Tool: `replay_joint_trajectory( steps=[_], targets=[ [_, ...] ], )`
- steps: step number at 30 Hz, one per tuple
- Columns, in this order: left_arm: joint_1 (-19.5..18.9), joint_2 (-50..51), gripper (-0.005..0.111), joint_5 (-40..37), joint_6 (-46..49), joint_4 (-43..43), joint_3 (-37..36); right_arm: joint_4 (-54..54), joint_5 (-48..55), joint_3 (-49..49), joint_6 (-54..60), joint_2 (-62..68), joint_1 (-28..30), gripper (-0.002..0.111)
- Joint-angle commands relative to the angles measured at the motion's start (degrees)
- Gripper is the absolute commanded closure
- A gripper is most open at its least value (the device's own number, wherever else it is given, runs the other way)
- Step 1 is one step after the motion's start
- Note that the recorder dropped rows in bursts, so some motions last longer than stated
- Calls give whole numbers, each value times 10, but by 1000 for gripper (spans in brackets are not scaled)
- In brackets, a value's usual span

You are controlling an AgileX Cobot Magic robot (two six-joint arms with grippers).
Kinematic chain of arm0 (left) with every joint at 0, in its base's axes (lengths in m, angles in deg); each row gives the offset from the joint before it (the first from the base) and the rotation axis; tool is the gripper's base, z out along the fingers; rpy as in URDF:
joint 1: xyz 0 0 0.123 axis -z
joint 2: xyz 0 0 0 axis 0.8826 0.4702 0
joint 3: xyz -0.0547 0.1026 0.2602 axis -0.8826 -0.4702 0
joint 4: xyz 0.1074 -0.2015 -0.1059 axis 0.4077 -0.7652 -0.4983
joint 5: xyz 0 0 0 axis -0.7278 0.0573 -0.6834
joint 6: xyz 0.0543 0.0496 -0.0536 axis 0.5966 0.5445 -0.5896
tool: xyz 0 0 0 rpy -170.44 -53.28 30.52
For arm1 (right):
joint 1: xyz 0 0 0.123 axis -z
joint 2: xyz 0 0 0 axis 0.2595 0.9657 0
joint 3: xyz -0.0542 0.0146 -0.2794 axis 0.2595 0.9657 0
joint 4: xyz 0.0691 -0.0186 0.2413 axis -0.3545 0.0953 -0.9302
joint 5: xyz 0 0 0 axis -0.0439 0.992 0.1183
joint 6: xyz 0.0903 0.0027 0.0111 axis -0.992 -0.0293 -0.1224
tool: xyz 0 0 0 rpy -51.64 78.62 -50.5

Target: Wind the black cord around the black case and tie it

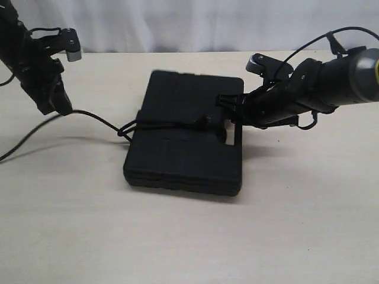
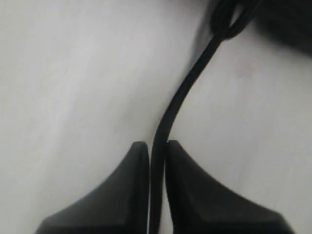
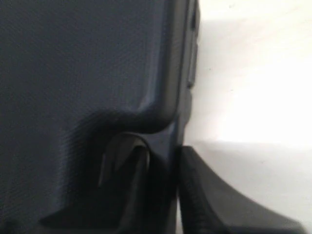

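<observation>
Soft, even light, seemingly from above; faint shadows; both wrist views blurred close-up.

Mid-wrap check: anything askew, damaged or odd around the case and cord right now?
Nothing stands out. The black case looks intact, with the right gripper clamped on its handle edge. The black cord crosses its top in one line and runs on to the left gripper, with no snag visible.

No legible text, label, brand, number or sign in any view, black case (image 1: 186, 133) surface plain and unmarked where visible, arm housings too dark and blurred to read.
</observation>
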Motion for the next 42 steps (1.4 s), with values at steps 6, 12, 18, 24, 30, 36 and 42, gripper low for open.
replay_joint_trajectory(
  steps=[6, 12, 18, 24, 30, 36, 42],
  targets=[
    [-11, -21, 53, 67, -5, 21, 7, 3, 9, -58, 23, 32, -1, 104],
    [-10, -62, 53, 60, -102, 9, 54, -69, 5, -112, 16, 86, -5, 104],
    [-4, -116, 74, 53, -276, 7, 74, -98, 25, -155, 19, 105, -5, 96],
    [-3, -180, 107, -51, -378, 6, 74, -5, 157, -156, 21, 40, 30, 60],
    [6, -268, 107, -85, -516, 9, 30, 217, 421, -153, -5, -94, 42, 75],
    [46, -421, 107, -85, -535, 14, -129, 384, 544, -68, -97, -240, -3, 104],
    [59, -637, 107, 42, -535, 9, -304, 378, 482, 69, -115, -417, -52, 104]
  ],
)
